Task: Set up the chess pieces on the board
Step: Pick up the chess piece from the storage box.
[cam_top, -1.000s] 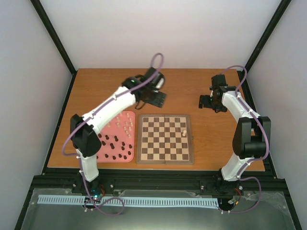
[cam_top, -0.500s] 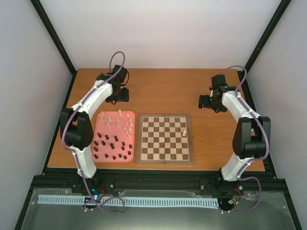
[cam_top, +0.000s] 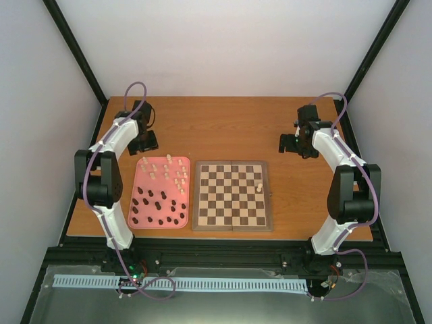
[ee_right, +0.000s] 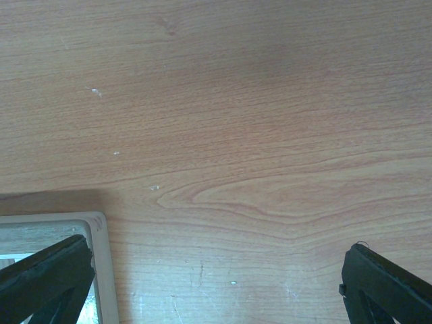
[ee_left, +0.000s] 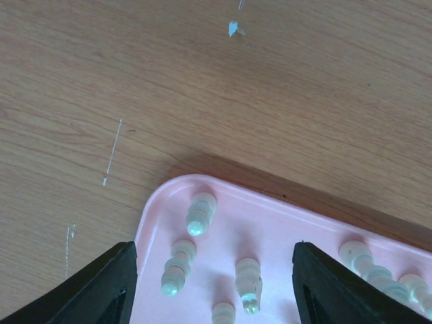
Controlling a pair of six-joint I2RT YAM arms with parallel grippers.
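Observation:
The board point(cam_top: 223, 202) lies in the middle of the table with one cream chess piece point(cam_top: 259, 187) standing near its right edge. The other chess pieces stand in a pink tray point(cam_top: 159, 227) to the left: cream ones point(cam_top: 177, 177) in the far half, dark ones point(cam_top: 159, 208) in the near half. My left gripper point(cam_top: 144, 140) hangs over the tray's far-left corner point(ee_left: 169, 185), open and empty. Cream pieces point(ee_left: 200, 213) stand below and between its fingers point(ee_left: 101, 290). My right gripper point(cam_top: 291, 143) hovers open over bare wood beyond the board's far-right corner, its fingertips point(ee_right: 388, 287) far apart.
In the right wrist view a pale rounded corner point(ee_right: 100, 256) of something flat shows at the lower left. The wooden tabletop point(cam_top: 229, 128) stretches behind the tray and board. Black frame posts and white walls close the table in.
The left arm has swung left, from behind the board's far-left side to the tray's far-left corner, and its jaws have narrowed somewhat. The right arm has not moved.

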